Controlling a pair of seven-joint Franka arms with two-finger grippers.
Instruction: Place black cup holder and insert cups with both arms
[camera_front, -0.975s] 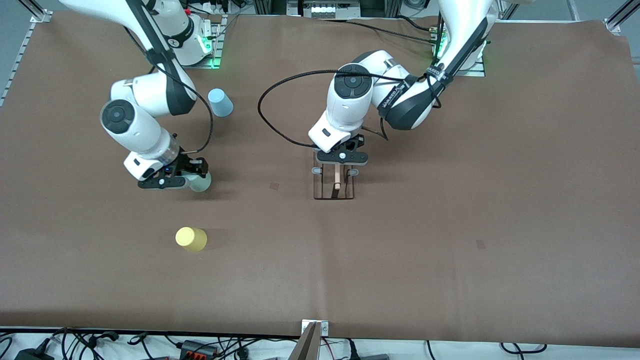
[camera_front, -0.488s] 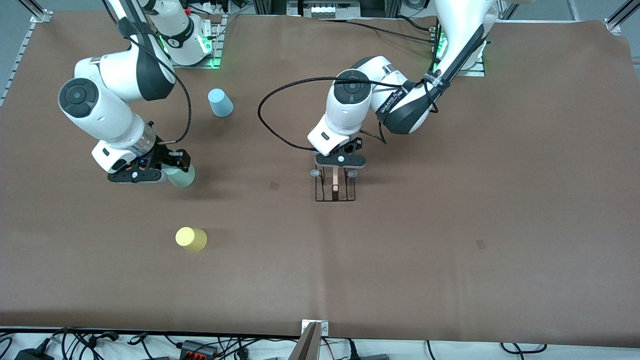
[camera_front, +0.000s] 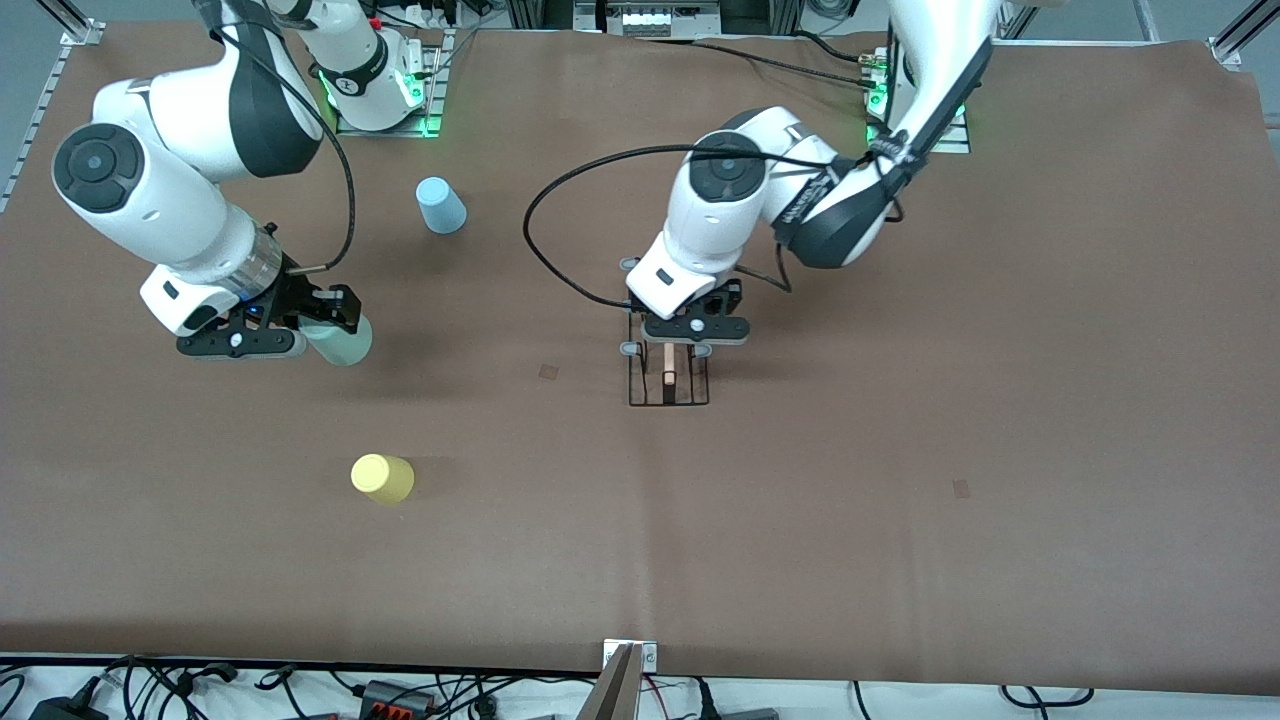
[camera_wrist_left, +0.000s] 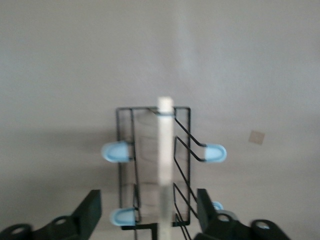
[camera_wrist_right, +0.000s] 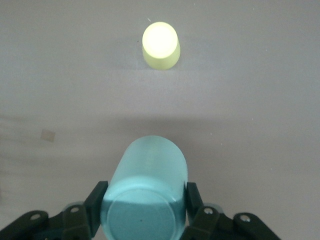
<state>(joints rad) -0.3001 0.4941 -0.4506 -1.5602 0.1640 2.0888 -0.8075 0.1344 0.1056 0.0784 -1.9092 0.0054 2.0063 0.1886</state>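
Observation:
The black cup holder (camera_front: 668, 385) stands on the table at its middle, its wooden rod (camera_wrist_left: 165, 160) on top. My left gripper (camera_front: 694, 334) hangs just above it, open, with a finger (camera_wrist_left: 90, 218) on each side of the rod and not touching it (camera_wrist_left: 149, 219). My right gripper (camera_front: 322, 333) is shut on the pale green cup (camera_front: 345, 346) and holds it tilted, above the table toward the right arm's end. In the right wrist view the cup (camera_wrist_right: 150, 175) fills the jaws (camera_wrist_right: 145, 206). The yellow cup (camera_front: 382, 478) and the light blue cup (camera_front: 440, 205) stand upside down on the table.
The brown table cover (camera_front: 900, 450) stretches wide toward the left arm's end. The yellow cup (camera_wrist_right: 160, 46) lies nearer to the front camera than the held cup. Cables (camera_front: 150, 690) lie along the front edge.
My right arm has lifted the pale green cup off the table and carried it toward the right arm's end. My left gripper has shifted slightly over the holder, which has stayed put.

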